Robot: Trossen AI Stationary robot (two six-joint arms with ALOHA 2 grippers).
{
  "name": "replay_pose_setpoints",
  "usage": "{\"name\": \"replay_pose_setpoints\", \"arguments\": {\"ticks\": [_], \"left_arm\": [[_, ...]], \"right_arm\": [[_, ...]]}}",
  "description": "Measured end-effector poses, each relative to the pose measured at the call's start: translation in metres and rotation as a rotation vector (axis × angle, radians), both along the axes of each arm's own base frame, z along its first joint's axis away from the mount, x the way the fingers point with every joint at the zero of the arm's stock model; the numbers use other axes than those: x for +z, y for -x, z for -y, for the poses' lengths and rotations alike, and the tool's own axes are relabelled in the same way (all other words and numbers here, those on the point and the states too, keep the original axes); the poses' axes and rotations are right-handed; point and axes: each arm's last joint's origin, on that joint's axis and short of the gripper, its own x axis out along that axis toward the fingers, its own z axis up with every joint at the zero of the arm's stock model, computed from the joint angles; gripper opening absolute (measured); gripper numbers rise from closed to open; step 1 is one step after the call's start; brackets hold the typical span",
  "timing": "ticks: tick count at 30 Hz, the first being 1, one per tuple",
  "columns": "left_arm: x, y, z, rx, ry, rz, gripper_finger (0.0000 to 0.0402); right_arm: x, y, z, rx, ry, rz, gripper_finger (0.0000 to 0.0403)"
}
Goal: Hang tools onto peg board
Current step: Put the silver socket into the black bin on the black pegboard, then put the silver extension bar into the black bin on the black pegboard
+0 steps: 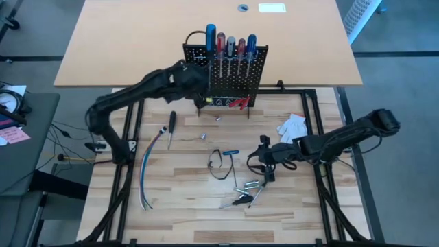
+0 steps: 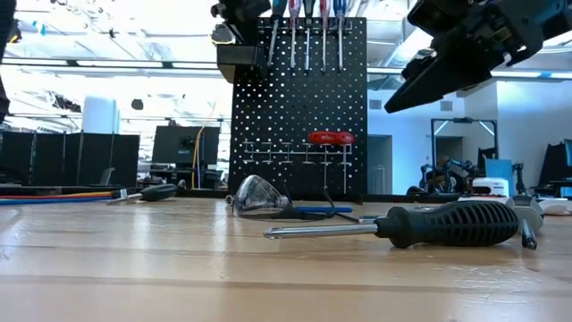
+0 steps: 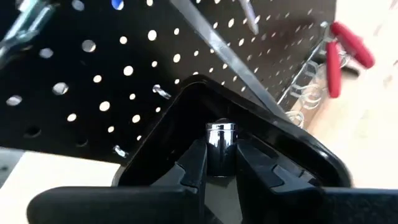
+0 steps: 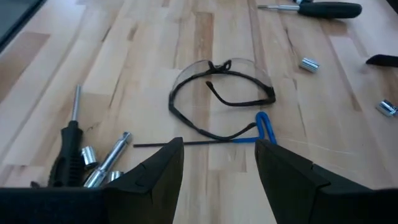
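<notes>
The silver socket (image 3: 220, 146) is pinched between the fingers of the left tool (image 3: 219, 168), right over the open mouth of the black bin (image 3: 298, 155) at the side of the peg board (image 1: 236, 77); the step in hand, as I judge it, is dropping this bit into the bin. The next move calls for a slight lowering, then opening the fingers so the socket falls inside and not over the rim.

On the peg board, 5 screwdrivers (image 1: 230, 48) hang from the top rail, and 1 pair of red-handled pliers (image 2: 332, 139) hangs low on its front face.

In front of the peg board, the worktop (image 1: 185, 206) carries 1 black-handled screwdriver (image 1: 171, 127), 2 loose silver sockets (image 1: 204, 136) and 1 pair of safety glasses (image 4: 224, 93) (with a blue-handled hex key just beside them).

The right tool (image 4: 217, 165) hovers open and empty, farther out from the peg board, past the glasses, near a cluster of remaining tools (image 1: 245, 193) whose count I cannot tell.
</notes>
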Motion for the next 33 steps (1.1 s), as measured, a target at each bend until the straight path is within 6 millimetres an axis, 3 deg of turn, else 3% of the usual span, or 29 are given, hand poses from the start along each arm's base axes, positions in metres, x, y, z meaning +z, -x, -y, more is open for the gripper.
{"name": "replay_pose_setpoints", "arguments": {"ticks": [4,11,21,28,33], "left_arm": [[-0.005,-0.009,-0.009,0.042,0.045,-0.061,0.0050],[-0.011,-0.009,-0.013,0.069,0.078,-0.114,0.0107],[0.015,0.015,-0.006,0.058,0.053,-0.034,0.0157],[0.048,0.051,0.034,0.000,0.049,0.084,0.0149],[0.046,0.070,0.076,-0.100,0.071,0.119,0.0131]], "right_arm": [[0.003,0.004,-0.003,0.018,-0.001,0.005,0.0207],[0.010,0.008,-0.009,0.046,-0.009,0.034,0.0207],[0.011,0.009,-0.009,0.043,-0.015,0.046,0.0207],[0.005,0.004,-0.008,0.049,0.010,0.029,0.0207],[-0.025,-0.002,-0.004,0.048,0.027,-0.044,0.0207]]}}
